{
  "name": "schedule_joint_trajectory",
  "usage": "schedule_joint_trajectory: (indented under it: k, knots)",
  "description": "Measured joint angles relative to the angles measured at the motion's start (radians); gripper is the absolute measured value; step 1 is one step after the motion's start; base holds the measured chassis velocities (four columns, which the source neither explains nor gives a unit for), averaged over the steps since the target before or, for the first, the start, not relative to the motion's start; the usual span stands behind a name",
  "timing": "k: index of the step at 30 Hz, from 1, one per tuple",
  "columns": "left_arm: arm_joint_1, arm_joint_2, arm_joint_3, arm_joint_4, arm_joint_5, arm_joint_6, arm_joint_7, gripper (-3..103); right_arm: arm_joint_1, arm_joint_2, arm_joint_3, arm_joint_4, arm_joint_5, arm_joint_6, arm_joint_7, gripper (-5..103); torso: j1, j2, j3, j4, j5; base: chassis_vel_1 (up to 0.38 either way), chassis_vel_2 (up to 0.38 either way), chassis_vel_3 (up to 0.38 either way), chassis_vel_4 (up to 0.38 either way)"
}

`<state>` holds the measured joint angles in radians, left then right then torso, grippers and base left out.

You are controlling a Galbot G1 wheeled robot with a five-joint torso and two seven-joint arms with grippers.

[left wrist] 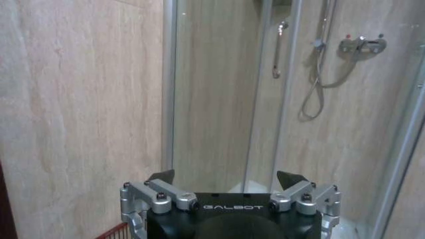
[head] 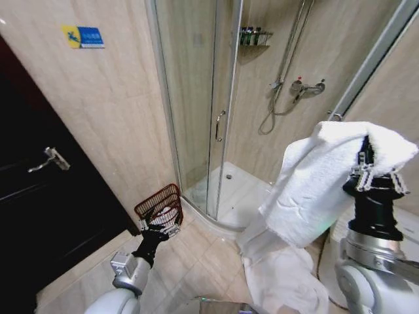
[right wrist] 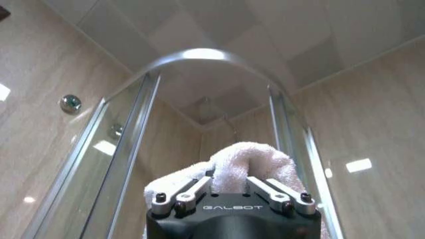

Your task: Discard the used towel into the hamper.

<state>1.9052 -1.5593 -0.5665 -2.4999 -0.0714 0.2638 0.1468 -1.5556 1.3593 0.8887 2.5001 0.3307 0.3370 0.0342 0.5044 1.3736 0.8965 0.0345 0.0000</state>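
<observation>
Open tiled floor (head: 196,252) between near grippers and far small round dark red-brown wire hamper (head: 159,205); beige wall (head: 111,111) left, glass shower door (head: 196,98) right.

The left gripper (head: 159,229) hides part of the hamper (head: 159,203). The towel (head: 314,190) covers the right gripper's (head: 368,152) fingers; the picture's bottom edge cuts off its lower folds.

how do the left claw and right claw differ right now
The right claw is raised high and shut on the white towel, which drapes over it; the left claw is held lower, short of the hamper, holding nothing. In the left wrist view the left claw has its fingers spread open, while the right claw pinches a fold of towel. Both are black and silver.
</observation>
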Motion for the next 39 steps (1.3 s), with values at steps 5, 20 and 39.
schedule_joint_trajectory:
  k: [5, 20, 39]
  knots:
    - [0.000, 0.000, 0.000, 0.000, 0.000, 0.000, 0.000, 100, 0.002, -0.004, -0.001, 0.000, -0.001, 0.000, -0.001, 9, 0.000, 0.000, 0.000, -0.0001, -0.0002, 0.104, -0.092, -0.108, 0.121]
    - [0.000, 0.000, 0.000, 0.000, 0.000, 0.000, 0.000, 100, -0.002, 0.003, -0.014, 0.000, -0.005, 0.018, -0.033, 9, 0.001, -0.001, 0.000, 0.0001, 0.0000, -0.015, 0.011, 0.018, -0.015]
    - [0.000, 0.000, 0.000, 0.000, 0.000, 0.000, 0.000, 100, -0.006, -0.001, -0.012, 0.000, 0.000, 0.042, -0.029, 9, 0.000, 0.000, 0.000, 0.0000, 0.0000, 0.083, -0.077, -0.075, 0.077]
